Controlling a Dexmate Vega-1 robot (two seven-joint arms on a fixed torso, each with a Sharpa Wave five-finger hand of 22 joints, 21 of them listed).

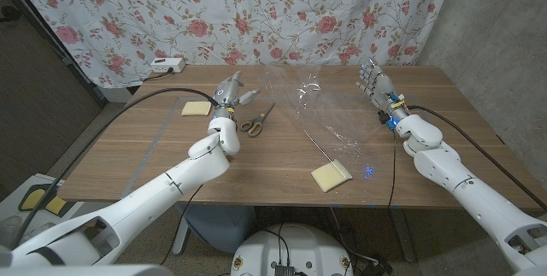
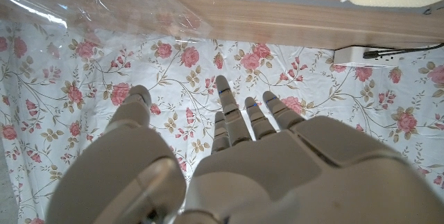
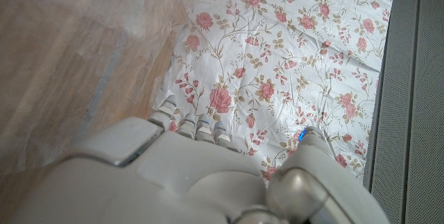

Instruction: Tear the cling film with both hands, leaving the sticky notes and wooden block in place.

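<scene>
Film not yet gripped: both hands up, either side of it.

The film (image 1: pixel 320 114) lies crumpled and part lifted mid-table, running from the far middle toward a yellow pad (image 1: pixel 331 175) at the near edge. Left hand (image 1: pixel 229 94) hovers just left of it, fingers apart, empty; right hand (image 1: pixel 373 81) is raised to its right, fingers spread, empty. Next, I judge, each must close on a film edge and pull apart, sparing the pad (image 1: pixel 197 108) and scissors (image 1: pixel 255 121).

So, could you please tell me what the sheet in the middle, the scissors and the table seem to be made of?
Cling film: thin clear plastic, glossy; the table grain shows through its wrinkles and glints. Scissors: apparently metal blades, with orange, probably plastic handles. Table: wood or wood-look laminate, matte brown, streaked grain.
</scene>
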